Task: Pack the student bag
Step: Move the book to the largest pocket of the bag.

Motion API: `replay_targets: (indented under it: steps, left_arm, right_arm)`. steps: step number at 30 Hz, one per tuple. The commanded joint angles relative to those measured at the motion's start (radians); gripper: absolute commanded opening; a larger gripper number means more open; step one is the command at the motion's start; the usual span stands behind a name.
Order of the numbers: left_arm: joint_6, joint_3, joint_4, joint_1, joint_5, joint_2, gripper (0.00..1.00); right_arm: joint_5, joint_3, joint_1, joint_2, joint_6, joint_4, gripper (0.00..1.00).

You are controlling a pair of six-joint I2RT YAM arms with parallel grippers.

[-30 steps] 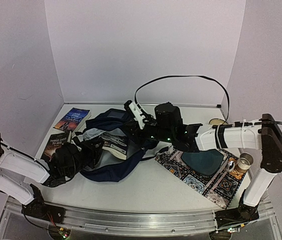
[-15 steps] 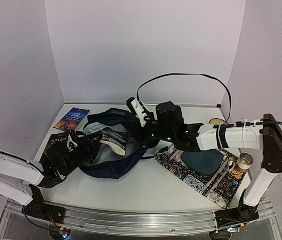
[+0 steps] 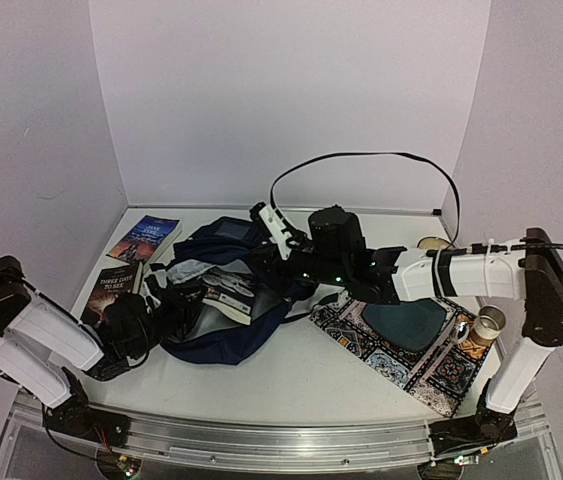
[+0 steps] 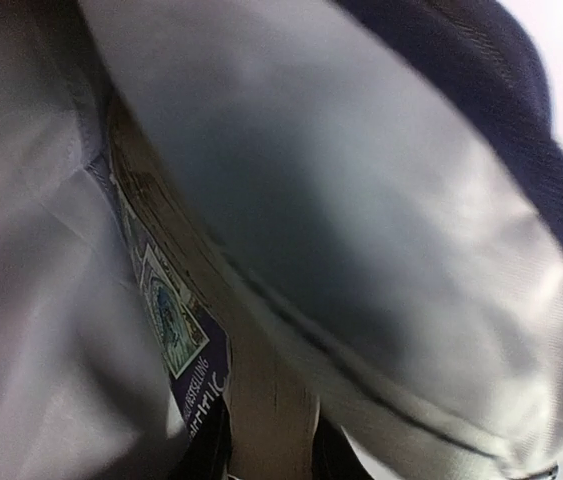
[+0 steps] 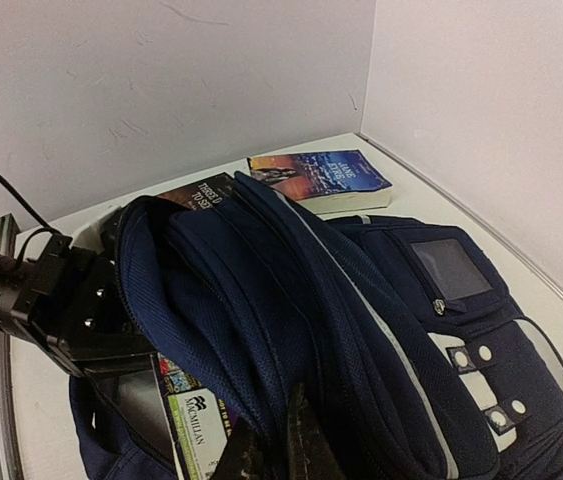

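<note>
The student bag (image 3: 229, 338), dark navy, lies open at centre left. Its mouth faces left and its grey lining (image 4: 341, 200) fills the left wrist view. My left gripper (image 3: 189, 303) reaches into that mouth and is shut on a paperback book (image 3: 229, 289). The book's page edge (image 4: 261, 400) sits between the fingers. My right gripper (image 3: 264, 262) is shut on the bag's upper navy rim (image 5: 261, 330) and holds it up. Under the lifted rim the book's back cover (image 5: 193, 430) shows. The bag's front, with white patches and a grey-blue panel (image 5: 451, 268), faces right.
Two more books lie at far left, a blue one (image 3: 144, 238) and a dark one (image 3: 111, 290). A patterned mat (image 3: 439, 372) at the right carries a dark teal item (image 3: 404, 322) and a metal mug (image 3: 488, 322). Walls close in on three sides.
My left arm dipped low and leftward, then rose again, still gripping the book. The bag's mouth and the book shifted slightly. The right gripper kept its hold on the rim.
</note>
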Motion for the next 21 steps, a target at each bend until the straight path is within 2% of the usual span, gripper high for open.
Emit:
replay_targets:
  steps: [1, 3, 7, 11, 14, 19, 21]
  left_arm:
    - [0.015, 0.012, 0.162, 0.022, 0.000, 0.073, 0.02]
    - [0.033, 0.009, 0.160, 0.027, -0.027, 0.104, 0.09]
    - [-0.022, -0.004, 0.158, 0.041, -0.070, 0.181, 0.24]
    - [-0.003, 0.042, 0.154, 0.043, -0.055, 0.230, 0.31]
    - [-0.001, 0.068, 0.143, 0.045, -0.053, 0.248, 0.34]
    - [0.017, 0.090, 0.034, 0.045, -0.122, 0.224, 0.38]
    - [0.039, 0.111, 0.021, 0.045, -0.128, 0.216, 0.27]
  right_arm:
    - [-0.082, 0.098, 0.014, -0.050, 0.026, 0.144, 0.00]
    - [-0.088, 0.103, 0.014, -0.048, 0.026, 0.128, 0.00]
    - [-0.089, 0.109, 0.014, -0.045, 0.026, 0.106, 0.00]
    - [-0.087, 0.114, 0.015, -0.039, 0.026, 0.093, 0.00]
    - [-0.085, 0.116, 0.015, -0.039, 0.026, 0.090, 0.00]
    - [-0.057, 0.117, 0.015, -0.038, 0.026, 0.083, 0.00]
    - [-0.047, 0.116, 0.014, -0.036, 0.026, 0.082, 0.00]
